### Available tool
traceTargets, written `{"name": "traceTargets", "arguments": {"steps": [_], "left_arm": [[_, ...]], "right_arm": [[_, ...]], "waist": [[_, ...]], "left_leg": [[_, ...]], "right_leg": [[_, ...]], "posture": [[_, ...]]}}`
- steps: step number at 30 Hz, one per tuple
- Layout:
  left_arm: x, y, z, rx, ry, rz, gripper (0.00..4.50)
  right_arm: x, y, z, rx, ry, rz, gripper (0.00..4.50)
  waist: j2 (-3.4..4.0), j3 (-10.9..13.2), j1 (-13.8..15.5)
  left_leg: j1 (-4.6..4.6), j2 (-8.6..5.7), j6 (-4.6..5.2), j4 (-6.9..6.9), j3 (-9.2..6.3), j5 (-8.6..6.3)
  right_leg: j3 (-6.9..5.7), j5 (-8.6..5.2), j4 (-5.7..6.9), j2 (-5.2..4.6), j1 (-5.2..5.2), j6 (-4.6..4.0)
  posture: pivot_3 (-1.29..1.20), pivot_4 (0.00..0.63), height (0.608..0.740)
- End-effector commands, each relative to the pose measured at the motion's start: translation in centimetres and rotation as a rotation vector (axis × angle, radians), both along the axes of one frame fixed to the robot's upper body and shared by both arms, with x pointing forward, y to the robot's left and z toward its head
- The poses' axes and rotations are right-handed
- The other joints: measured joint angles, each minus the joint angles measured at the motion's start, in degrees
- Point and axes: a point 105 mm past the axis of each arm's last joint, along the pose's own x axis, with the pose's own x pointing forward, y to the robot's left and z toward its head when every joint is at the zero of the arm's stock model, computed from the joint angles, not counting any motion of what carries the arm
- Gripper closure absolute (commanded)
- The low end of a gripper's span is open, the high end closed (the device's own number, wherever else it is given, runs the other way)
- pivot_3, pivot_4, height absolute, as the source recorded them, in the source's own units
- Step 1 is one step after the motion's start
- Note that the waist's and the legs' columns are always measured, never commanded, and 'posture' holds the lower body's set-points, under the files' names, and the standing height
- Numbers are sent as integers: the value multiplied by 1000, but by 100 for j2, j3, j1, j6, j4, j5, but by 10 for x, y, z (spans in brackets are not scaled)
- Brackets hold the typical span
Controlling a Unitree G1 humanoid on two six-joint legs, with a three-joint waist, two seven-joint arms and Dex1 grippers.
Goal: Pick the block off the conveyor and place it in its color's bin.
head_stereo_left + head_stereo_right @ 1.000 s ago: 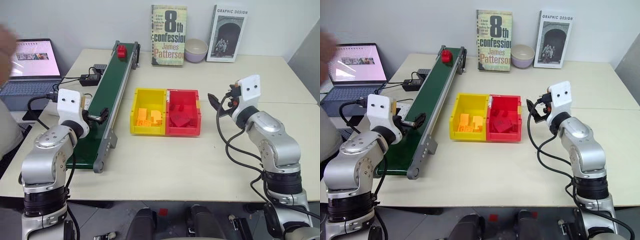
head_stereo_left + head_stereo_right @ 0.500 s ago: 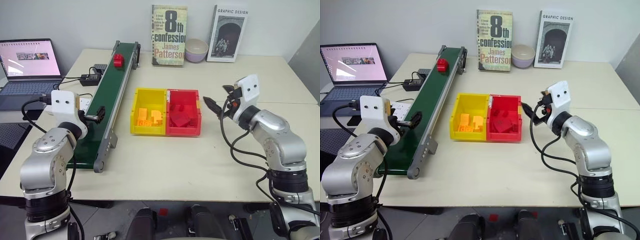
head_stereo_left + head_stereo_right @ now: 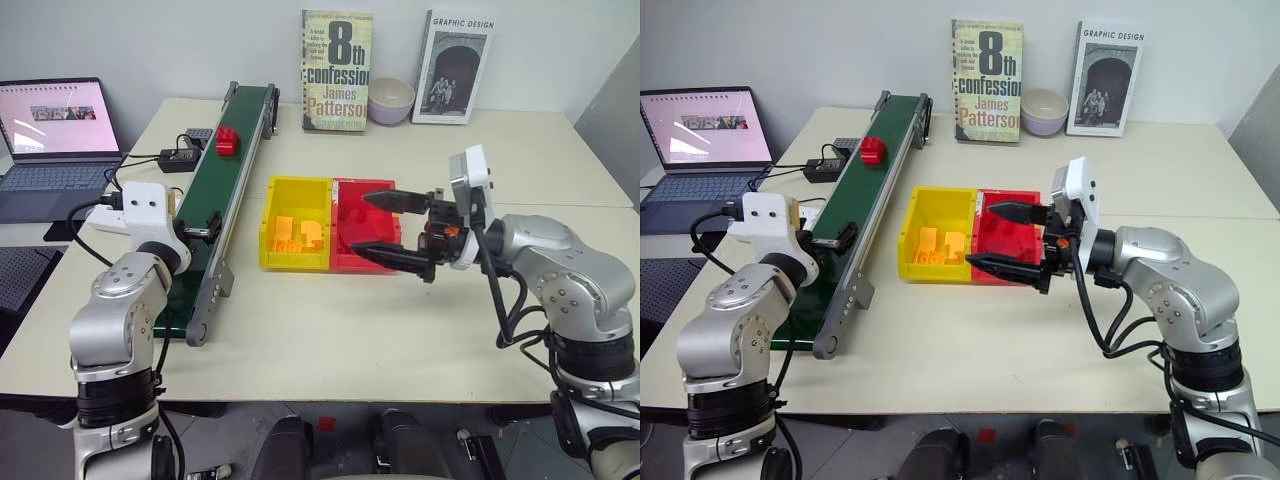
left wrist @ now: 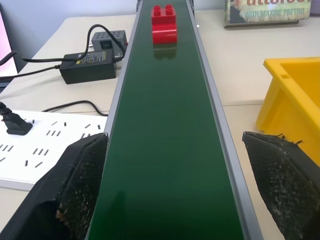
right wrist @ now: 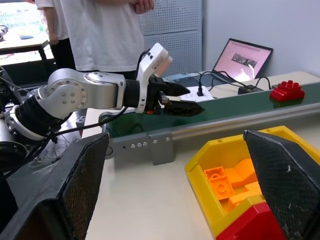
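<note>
Since the earlier frame the block (image 3: 228, 140) has ridden down the conveyor (image 3: 215, 215) from its far end toward the left gripper (image 3: 207, 226), and the right gripper (image 3: 382, 228) has swung in from the open worktop (image 3: 330, 330) to point leftward across the bin (image 3: 391, 262). The block sits on the green belt, in its far stretch, well apart from both grippers, while the left gripper waits level over the belt's near half with fingers (image 4: 82, 180) spread wide and empty. The right fingers (image 3: 392, 200) are likewise released, one above the other, holding nothing, over the red bin joined to the yellow bin (image 3: 270, 250) holding orange pieces.
</note>
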Motion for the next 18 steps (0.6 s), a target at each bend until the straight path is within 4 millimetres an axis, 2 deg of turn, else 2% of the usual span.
{"name": "traceTargets", "arguments": {"steps": [1,18], "left_arm": [[1,0,12,16,-49,6,18],[6,3,3,17,-13,17,18]], "right_arm": [[-7,2,11,13,-53,27,0],[-5,-1,2,-32,-69,-36,0]], "waist": [[0,0,1],[0,0,3]], "left_leg": [[0,0,0,0,0,0],[-1,0,0,0,0,0]], "right_leg": [[0,0,0,-1,0,0],[0,0,0,-5,-1,0]], "posture": [[0,150,740],[0,150,740]]}}
